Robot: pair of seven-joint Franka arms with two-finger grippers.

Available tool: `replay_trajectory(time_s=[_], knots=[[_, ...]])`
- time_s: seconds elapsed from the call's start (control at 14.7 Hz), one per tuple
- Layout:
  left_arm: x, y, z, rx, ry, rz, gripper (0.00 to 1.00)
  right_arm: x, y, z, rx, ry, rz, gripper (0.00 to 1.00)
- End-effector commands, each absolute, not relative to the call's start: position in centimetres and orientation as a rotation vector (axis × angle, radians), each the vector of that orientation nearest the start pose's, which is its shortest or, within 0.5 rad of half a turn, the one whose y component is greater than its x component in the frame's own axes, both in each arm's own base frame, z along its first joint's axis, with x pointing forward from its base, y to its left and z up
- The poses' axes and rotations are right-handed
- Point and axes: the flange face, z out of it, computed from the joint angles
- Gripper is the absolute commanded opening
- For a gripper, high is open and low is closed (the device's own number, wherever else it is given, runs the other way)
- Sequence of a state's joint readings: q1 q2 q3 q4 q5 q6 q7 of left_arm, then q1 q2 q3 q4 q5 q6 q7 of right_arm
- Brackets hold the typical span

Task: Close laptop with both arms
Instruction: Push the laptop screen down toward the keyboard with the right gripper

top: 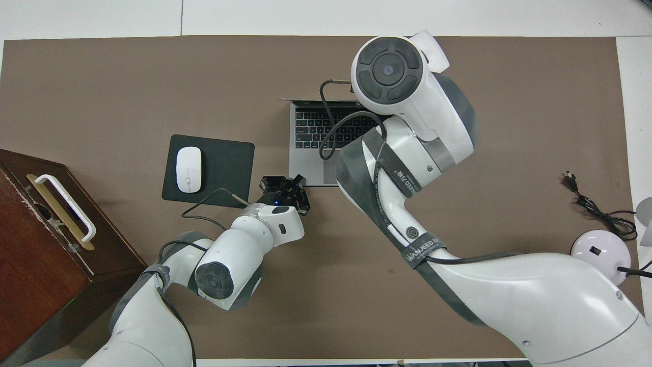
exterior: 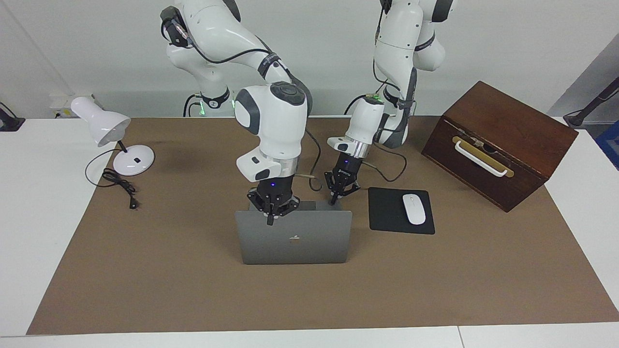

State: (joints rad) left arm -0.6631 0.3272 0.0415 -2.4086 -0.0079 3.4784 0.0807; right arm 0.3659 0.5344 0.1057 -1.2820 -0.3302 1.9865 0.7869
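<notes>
I had both hands clenched, fingertips as pushers: my right hand (exterior: 271, 212) at the top edge of the laptop (exterior: 294, 237) lid, standing open mid-worktop, left hand (exterior: 341, 189) over its base corner, prob. to steady it.

A plain white wall (exterior: 508, 43) is seen above a white table (exterior: 43, 203) covered by a brown mat (exterior: 169, 270).

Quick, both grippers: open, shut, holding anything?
Left gripper: shut, holding nothing, tip down by the laptop base's near corner.
Right gripper: shut, holding nothing, tip at the top edge of the raised lid.
</notes>
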Motion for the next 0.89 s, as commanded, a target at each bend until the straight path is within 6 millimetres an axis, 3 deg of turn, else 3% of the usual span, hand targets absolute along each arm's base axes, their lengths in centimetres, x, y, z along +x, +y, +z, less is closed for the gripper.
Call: replay_trajectory(time_s=[0.0, 0.2, 0.34, 0.68, 0.82], knots=[[44.4, -31.2, 24.9, -2.893, 1.13, -1.143, 0.0, 67.1, 28.3, 46.1, -3.157, 0.354, -0.353, 0.0], [44.3, -31.2, 24.7, -2.889, 1.14, -1.14, 0.0, 67.3, 28.0, 45.7, -3.037, 0.448, -0.215, 0.0], [44.3, -31.3, 24.6, -2.878, 1.166, -1.139, 0.0, 68.2, 25.3, 45.2, -2.995, 0.528, -0.159, 0.0], [44.4, -31.0, 24.0, -2.868, 1.188, -1.124, 0.0, 67.5, 25.0, 42.7, -3.011, 0.554, -0.022, 0.0], [44.4, -30.9, 24.0, -2.864, 1.195, -1.123, 0.0, 67.7, 24.5, 42.7, -2.957, 0.588, 0.023, 0.0]])
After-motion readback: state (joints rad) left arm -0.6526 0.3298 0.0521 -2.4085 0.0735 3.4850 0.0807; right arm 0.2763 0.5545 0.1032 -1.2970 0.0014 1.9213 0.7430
